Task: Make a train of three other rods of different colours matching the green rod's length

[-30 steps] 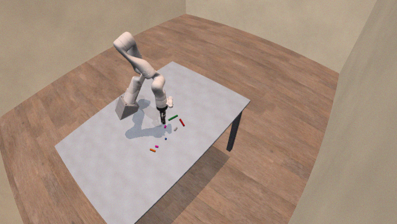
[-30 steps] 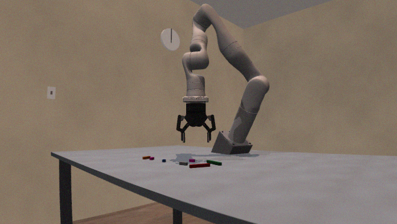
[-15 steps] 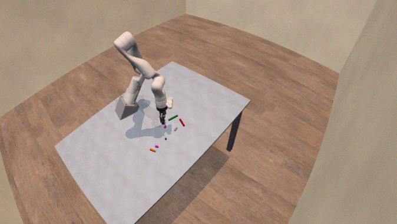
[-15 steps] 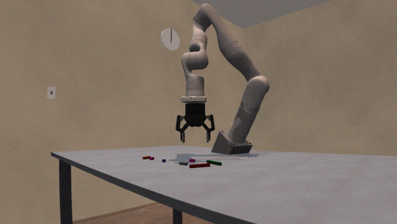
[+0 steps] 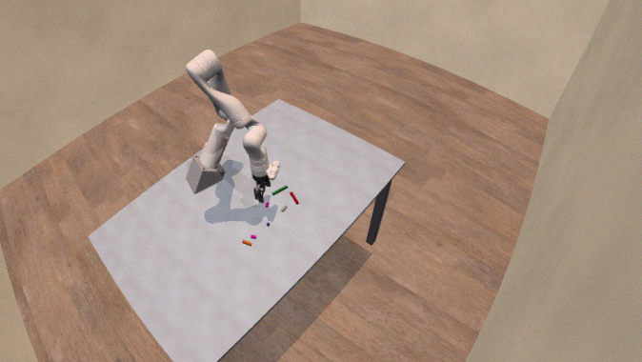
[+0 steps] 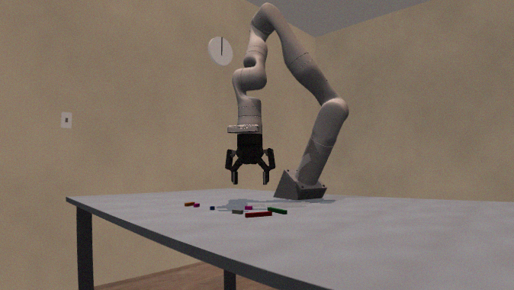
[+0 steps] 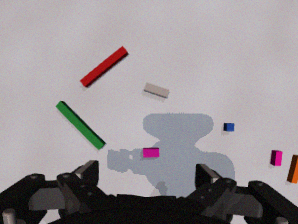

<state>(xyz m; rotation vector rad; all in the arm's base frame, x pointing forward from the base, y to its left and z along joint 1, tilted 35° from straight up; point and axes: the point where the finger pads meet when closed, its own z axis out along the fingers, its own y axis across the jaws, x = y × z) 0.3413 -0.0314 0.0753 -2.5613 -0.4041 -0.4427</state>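
Observation:
My gripper (image 6: 249, 177) is open and empty, hanging above the table over a magenta rod (image 7: 150, 152), which also shows in the top view (image 5: 267, 205) and the exterior view (image 6: 248, 207). The green rod (image 7: 80, 124) lies to its left in the wrist view, with the red rod (image 7: 104, 66) beyond it. A grey rod (image 7: 156, 90) lies ahead. A small blue rod (image 7: 229, 127) lies to the right. A second magenta rod (image 7: 276, 157) and an orange rod (image 7: 293, 168) lie close together at the right edge. All rods lie flat and apart from each other.
The arm's base (image 5: 204, 173) stands on the table behind the rods. The table's right edge (image 5: 352, 219) is well beyond the red rod (image 5: 294, 197).

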